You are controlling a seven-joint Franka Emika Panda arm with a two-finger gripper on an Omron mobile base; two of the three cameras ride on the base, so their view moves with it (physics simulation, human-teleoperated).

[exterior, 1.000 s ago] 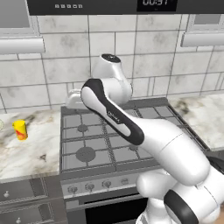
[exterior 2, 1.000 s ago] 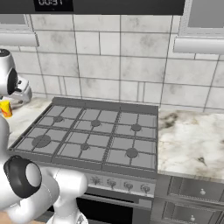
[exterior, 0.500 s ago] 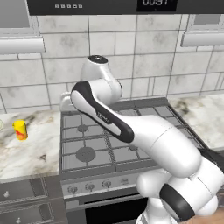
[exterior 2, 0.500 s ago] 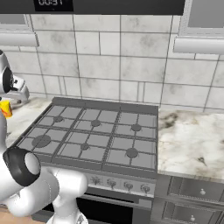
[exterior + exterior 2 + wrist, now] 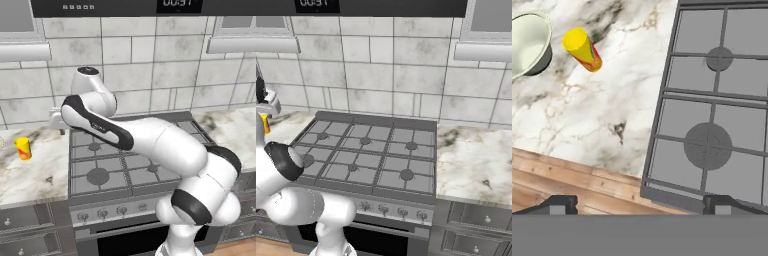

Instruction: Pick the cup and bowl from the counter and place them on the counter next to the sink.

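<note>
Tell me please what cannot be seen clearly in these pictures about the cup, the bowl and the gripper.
- The bowl: in the hand view, the left edge cuts it off.
- The cup: small in the left base view, so its side pattern is unreadable there; clearer in the hand view.
- The gripper: in the hand view, its fingertips are in sight near the bottom edge; they stand wide apart, holding nothing.

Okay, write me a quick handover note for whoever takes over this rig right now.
Claw: open, holding nothing, high above the seam between counter and stove.
Cup: upright on the counter left of the stove, untouched.
Bowl: on the counter just beyond the cup, apart from it.
Done: nothing moved yet.
Left: pick up cup and bowl, set both beside the sink.
</note>
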